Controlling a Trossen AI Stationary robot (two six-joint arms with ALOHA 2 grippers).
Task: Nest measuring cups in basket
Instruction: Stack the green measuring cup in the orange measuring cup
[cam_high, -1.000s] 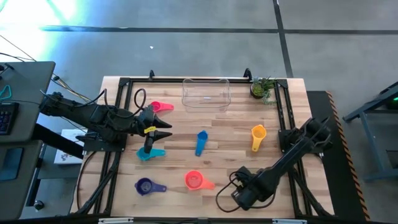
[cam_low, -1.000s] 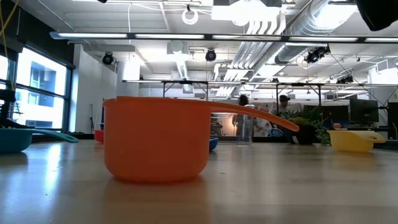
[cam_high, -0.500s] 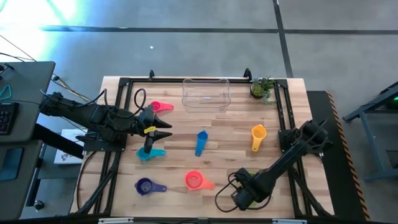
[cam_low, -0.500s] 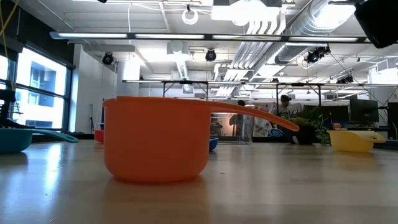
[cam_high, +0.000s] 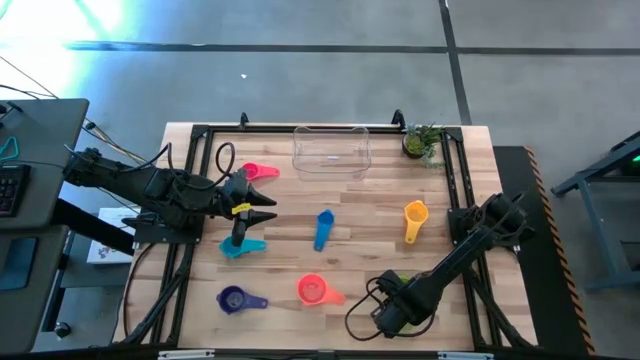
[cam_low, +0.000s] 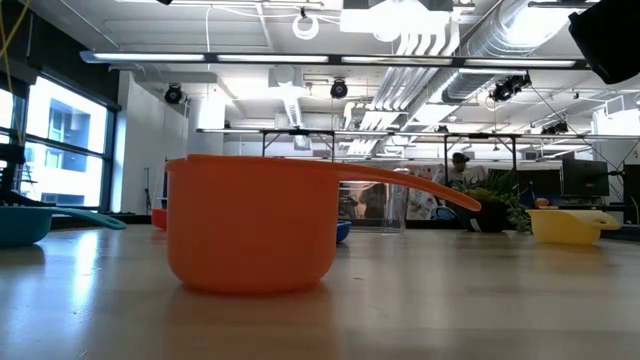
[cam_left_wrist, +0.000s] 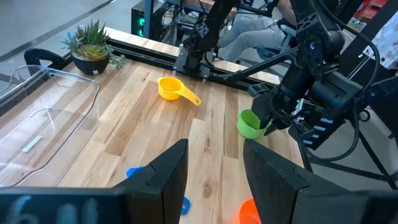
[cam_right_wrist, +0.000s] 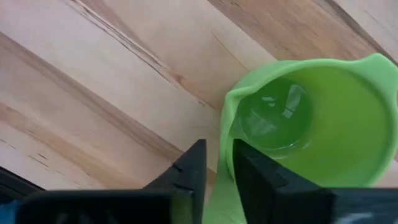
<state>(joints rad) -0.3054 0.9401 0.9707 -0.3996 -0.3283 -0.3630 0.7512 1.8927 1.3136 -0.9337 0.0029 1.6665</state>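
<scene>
My right gripper (cam_high: 396, 306) points down at the table's near right, shut on the green measuring cup (cam_right_wrist: 311, 124), which stands on the wood (cam_left_wrist: 251, 124). My left gripper (cam_left_wrist: 214, 180) hovers open at the left middle, above the teal cup (cam_high: 243, 247). Standing loose on the table are the pink (cam_high: 258, 172), blue (cam_high: 323, 228), yellow (cam_high: 415, 218), red-orange (cam_high: 314, 290) and purple (cam_high: 235, 298) cups. The clear basket (cam_high: 331, 150) rests at the far edge. My right gripper pinches the green cup's side wall at the rim (cam_right_wrist: 222, 134), one finger (cam_right_wrist: 252, 168) inside the bowl and the other outside. The fingers come from above, pointing down. The cup stands upright, mouth up, with its bottom on the table.
A small potted plant (cam_high: 422, 142) stands at the far right corner, beside the basket. Black rails (cam_high: 455, 180) run along the table's sides. Bare wood lies in the middle, between the blue and yellow cups. In the low view the red-orange cup (cam_low: 250, 225) fills the foreground.
</scene>
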